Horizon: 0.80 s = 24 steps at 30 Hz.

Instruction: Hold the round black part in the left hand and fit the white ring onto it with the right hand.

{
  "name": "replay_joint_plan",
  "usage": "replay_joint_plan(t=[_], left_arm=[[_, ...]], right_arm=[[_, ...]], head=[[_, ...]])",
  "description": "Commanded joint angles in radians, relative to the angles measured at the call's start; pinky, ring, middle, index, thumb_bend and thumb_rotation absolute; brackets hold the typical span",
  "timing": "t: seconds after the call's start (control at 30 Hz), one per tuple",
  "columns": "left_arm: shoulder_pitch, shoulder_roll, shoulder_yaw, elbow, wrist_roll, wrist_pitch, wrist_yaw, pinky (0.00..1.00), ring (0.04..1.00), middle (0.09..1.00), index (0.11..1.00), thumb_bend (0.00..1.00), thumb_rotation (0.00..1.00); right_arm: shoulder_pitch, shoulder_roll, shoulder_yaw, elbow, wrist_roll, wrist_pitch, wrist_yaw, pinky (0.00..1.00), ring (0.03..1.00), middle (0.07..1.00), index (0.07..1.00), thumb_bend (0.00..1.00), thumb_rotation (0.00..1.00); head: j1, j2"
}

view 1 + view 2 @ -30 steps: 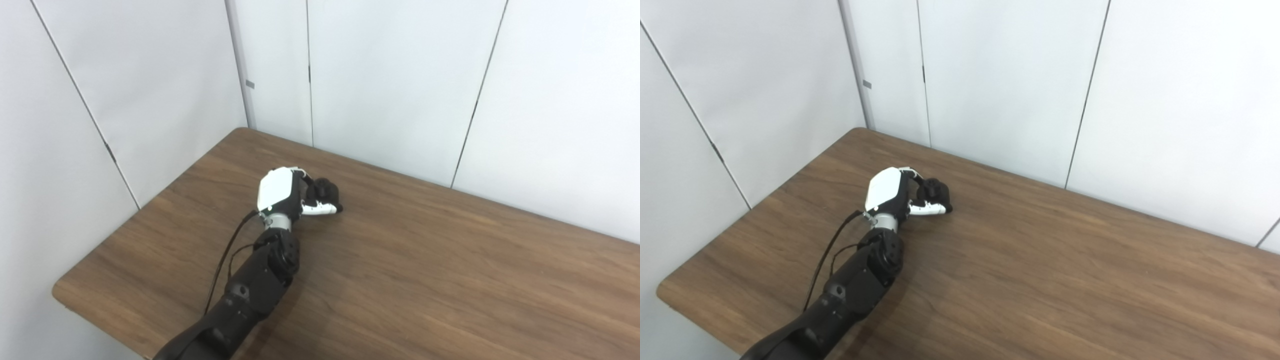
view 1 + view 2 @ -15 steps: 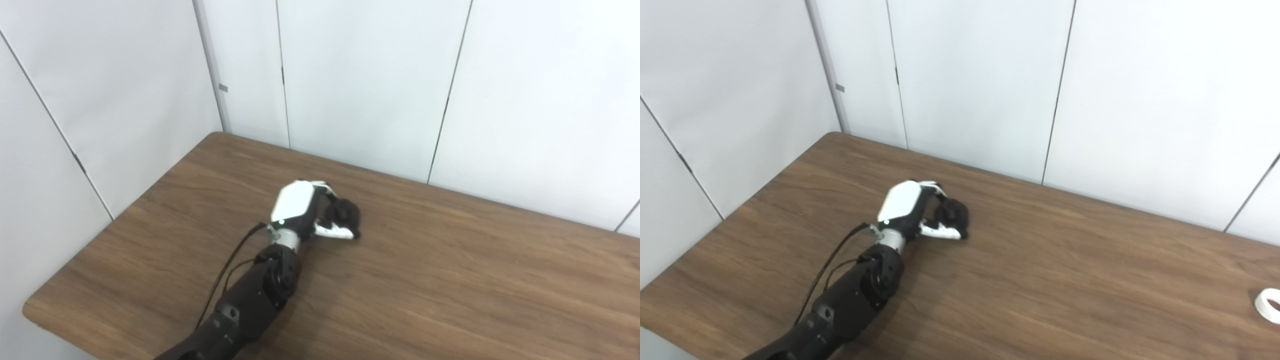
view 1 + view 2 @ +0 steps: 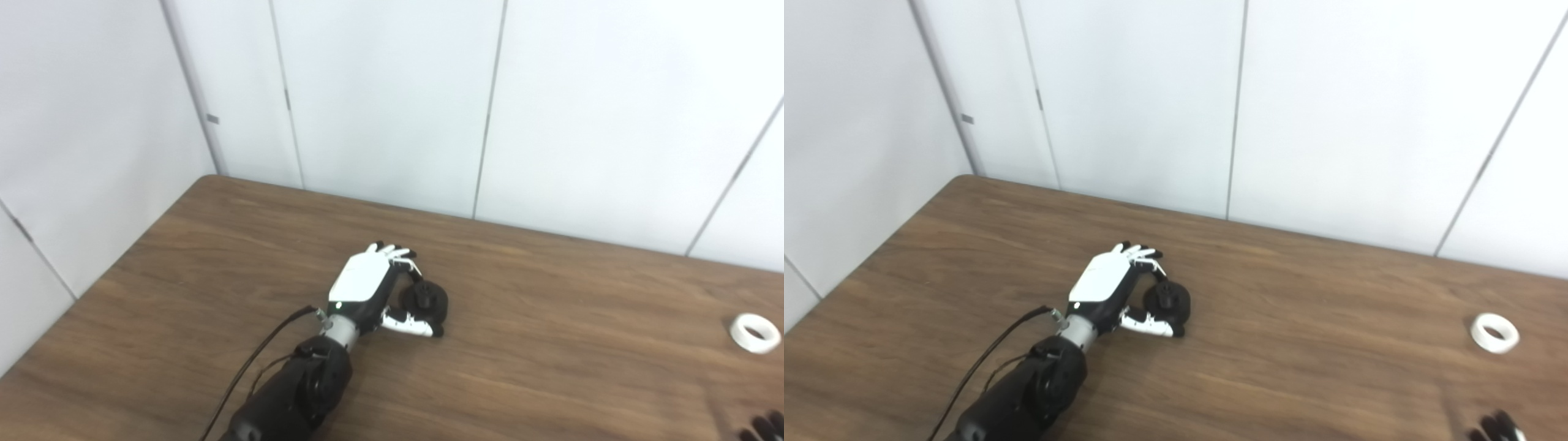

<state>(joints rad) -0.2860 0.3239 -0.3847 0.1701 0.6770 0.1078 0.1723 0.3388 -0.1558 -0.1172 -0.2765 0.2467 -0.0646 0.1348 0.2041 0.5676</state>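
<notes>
Your left hand (image 3: 367,285) lay low over the wooden bench (image 3: 551,367), its arm coming in from the bottom left. Its fingers (image 3: 392,251), all but the index, were spread and reached forward, apart from each other, while the thumb (image 3: 407,324) stretched out along the near side of the round black part (image 3: 425,300). That part was held just right of your palm, pinched between the bent index finger and the thumb.

The white ring (image 3: 1494,332) lay flat on the bench far off to the right, well apart from the black part and from your left hand.

Of your right hand (image 3: 1497,425), only dark fingertips showed at the bottom right corner, near the ring but not touching it. You could not tell from so little whether that hand was open or closed.
</notes>
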Motion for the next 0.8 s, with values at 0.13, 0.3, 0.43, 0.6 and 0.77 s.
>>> replay_joint_plan(t=[0.13, 0.3, 0.43, 0.6, 0.77], left_arm=[[0.019, -0.005, -0.049, -0.034, 0.028, -0.03, -0.101, 1.0, 0.955, 0.891, 0.479, 0.52, 0.05], [0.026, -0.009, -0.078, -0.056, 0.046, -0.052, -0.147, 1.0, 0.974, 0.902, 0.479, 0.52, 0.05], [0.033, -0.004, -0.099, -0.081, 0.068, -0.066, -0.17, 1.0, 0.977, 0.904, 0.48, 0.52, 0.05], [0.048, 0.007, -0.119, -0.114, 0.09, -0.094, -0.199, 1.0, 0.978, 0.904, 0.479, 0.52, 0.05], [0.065, 0.013, -0.131, -0.138, 0.1, -0.11, -0.221, 1.0, 0.977, 0.899, 0.48, 0.52, 0.05]], right_arm=[[0.034, 0.04, 0.039, -0.053, -0.036, 0.086, -0.039, 0.77, 0.879, 0.897, 0.871, 0.74, 0.77], [0.038, 0.048, 0.064, -0.074, -0.05, 0.085, -0.052, 0.76, 0.883, 0.901, 0.87, 0.75, 0.75], [0.037, 0.06, 0.08, -0.083, -0.057, 0.084, -0.073, 0.75, 0.874, 0.892, 0.855, 0.76, 0.73], [0.035, 0.076, 0.102, -0.102, -0.057, 0.091, -0.094, 0.77, 0.862, 0.886, 0.85, 0.76, 0.7], [0.037, 0.087, 0.13, -0.136, -0.067, 0.106, -0.123, 0.77, 0.864, 0.892, 0.863, 0.7, 0.68]], head=[[-0.056, 0.02], [-0.116, 0.039], [-0.16, 0.057], [-0.211, 0.078], [-0.238, 0.095]])
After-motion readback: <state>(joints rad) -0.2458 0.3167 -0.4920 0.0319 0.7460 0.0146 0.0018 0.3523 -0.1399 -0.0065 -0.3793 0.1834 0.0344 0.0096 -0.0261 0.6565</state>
